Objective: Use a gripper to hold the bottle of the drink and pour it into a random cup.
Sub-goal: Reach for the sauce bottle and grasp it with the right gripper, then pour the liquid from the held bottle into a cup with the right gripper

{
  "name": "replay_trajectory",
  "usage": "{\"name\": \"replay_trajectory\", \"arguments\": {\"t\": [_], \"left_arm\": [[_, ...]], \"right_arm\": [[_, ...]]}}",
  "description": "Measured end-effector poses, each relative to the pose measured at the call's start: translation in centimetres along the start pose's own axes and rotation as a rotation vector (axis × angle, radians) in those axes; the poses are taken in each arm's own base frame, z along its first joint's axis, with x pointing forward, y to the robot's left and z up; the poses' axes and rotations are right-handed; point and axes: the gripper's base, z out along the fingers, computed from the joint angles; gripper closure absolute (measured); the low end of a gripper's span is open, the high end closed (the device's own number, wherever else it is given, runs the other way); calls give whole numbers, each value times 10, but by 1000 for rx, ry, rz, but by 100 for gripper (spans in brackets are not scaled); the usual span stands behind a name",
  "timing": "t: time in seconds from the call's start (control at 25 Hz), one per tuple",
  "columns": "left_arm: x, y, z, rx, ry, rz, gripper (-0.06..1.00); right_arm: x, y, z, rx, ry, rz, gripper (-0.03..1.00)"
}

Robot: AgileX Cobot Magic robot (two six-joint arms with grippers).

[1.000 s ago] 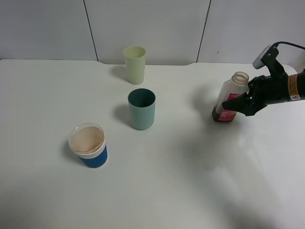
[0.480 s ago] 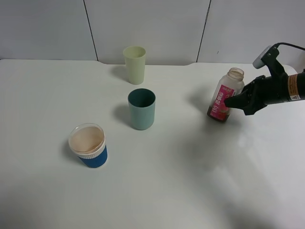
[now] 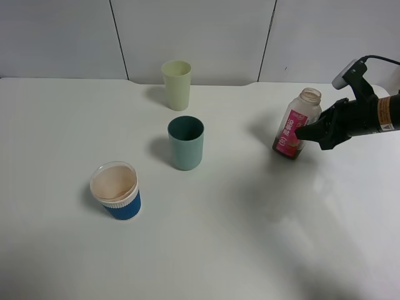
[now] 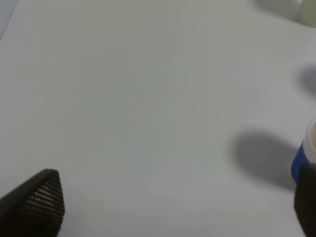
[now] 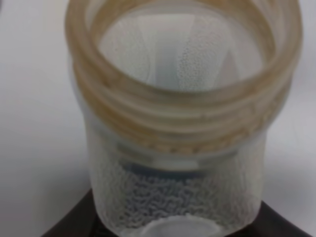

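The bottle of the drink (image 3: 295,128) is clear plastic with a magenta label, an open neck and dark liquid at its base. It leans slightly at the table's right side. My right gripper (image 3: 307,133) is shut on its body from the right. In the right wrist view the bottle's (image 5: 182,98) wide neck fills the picture, with dark fingers (image 5: 74,228) at its sides. Three cups stand to the left: a teal cup (image 3: 185,142), a pale yellow-green cup (image 3: 177,84) and a blue cup with a white rim (image 3: 115,189). My left gripper (image 4: 170,207) is open over bare table.
The white table (image 3: 250,237) meets a grey panelled wall behind the cups. In the left wrist view, the blue cup (image 4: 306,155) shows at the frame's edge beside one fingertip. The left arm does not show in the exterior high view.
The right gripper's jaws closed on the bottle. The bottle shifted a little to the left and turned its pink label more into view. The cups stayed put.
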Motion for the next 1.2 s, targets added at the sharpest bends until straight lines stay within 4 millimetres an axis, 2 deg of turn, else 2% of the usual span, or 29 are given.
{"name": "replay_trajectory", "arguments": {"t": [0.24,0.56,0.72,0.88,1.2], "left_arm": [[0,0,0,0,0,0,2],[0,0,0,0,0,0,2],[0,0,0,0,0,0,2],[0,0,0,0,0,0,2],[0,0,0,0,0,0,2]], "right_arm": [[-5,1,5,31,-2,92,59],[-25,14,22,72,-9,152,59],[-42,26,27,88,-48,176,59],[-57,36,37,136,-12,216,59],[-111,69,57,152,-30,170,59]]}}
